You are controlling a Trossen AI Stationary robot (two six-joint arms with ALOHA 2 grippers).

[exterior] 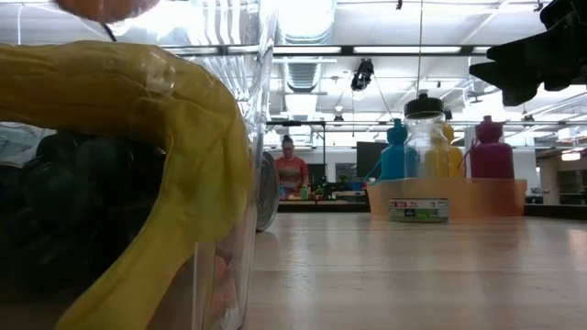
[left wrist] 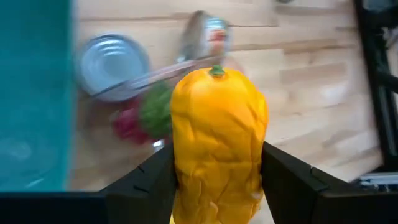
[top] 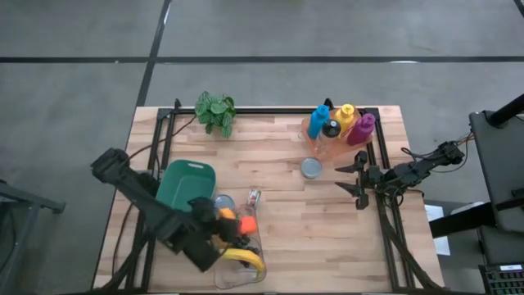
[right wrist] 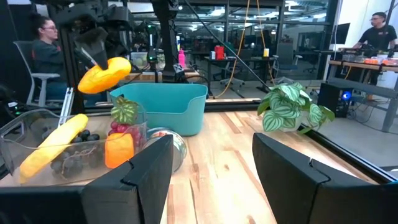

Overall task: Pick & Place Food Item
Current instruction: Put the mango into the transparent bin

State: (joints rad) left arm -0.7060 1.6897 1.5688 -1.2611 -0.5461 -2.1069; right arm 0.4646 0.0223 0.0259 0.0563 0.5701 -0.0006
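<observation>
A yellow-orange pepper (left wrist: 217,137) with a green stem sits between the fingers of my left gripper (left wrist: 217,177), which is shut on it. In the right wrist view the pepper (right wrist: 104,73) hangs above a clear container (right wrist: 37,134). That container holds a banana (right wrist: 53,146), dark grapes and an orange piece (right wrist: 118,149). From above, my left gripper (top: 223,220) stands at the table's near left, between the green bin (top: 187,184) and the container (top: 241,258). My right gripper (top: 358,179) waits open near the right edge. My left gripper pinches the pepper's two opposite sides (left wrist: 180,168) between its two fingers (left wrist: 146,183), along the lower half of its body. The stem end (left wrist: 216,71) points away from the wrist. The fingers slant down from above. The pepper is lifted clear, tilted, above the container.
Two cans (top: 223,202) (top: 254,197) lie beside the green bin. Another can (top: 311,168) stands mid-table. An orange tray with coloured bottles (top: 340,127) sits at the far right, and a potted plant (top: 215,111) at the far edge. Bare wood lies in the middle.
</observation>
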